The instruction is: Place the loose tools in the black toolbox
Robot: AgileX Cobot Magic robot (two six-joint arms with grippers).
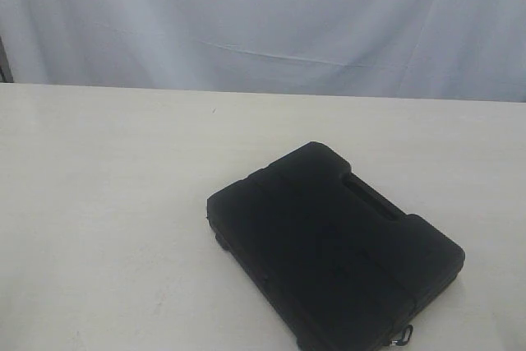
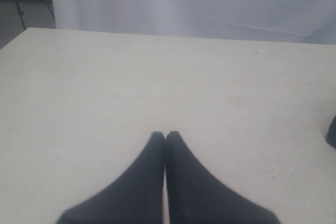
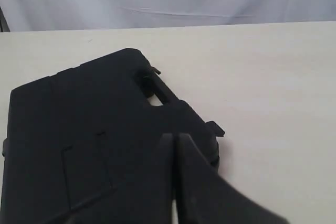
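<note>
The black toolbox (image 1: 337, 244) lies closed and flat on the pale table (image 1: 107, 203), right of centre, its slot handle facing the far right. The right wrist view has the same toolbox (image 3: 89, 129) filling its lower left, with a latch sticking out at one corner. My right gripper (image 3: 174, 137) hangs over the toolbox lid, shut, nothing between its fingers. My left gripper (image 2: 165, 135) is shut too, empty, above bare table. A dark sliver of the toolbox (image 2: 332, 131) shows at that view's edge. The loose tools are out of view. Neither gripper appears in the exterior view.
A white cloth backdrop (image 1: 263, 14) hangs behind the table's far edge. A small metal clip (image 1: 403, 336) sticks out at the toolbox's near corner.
</note>
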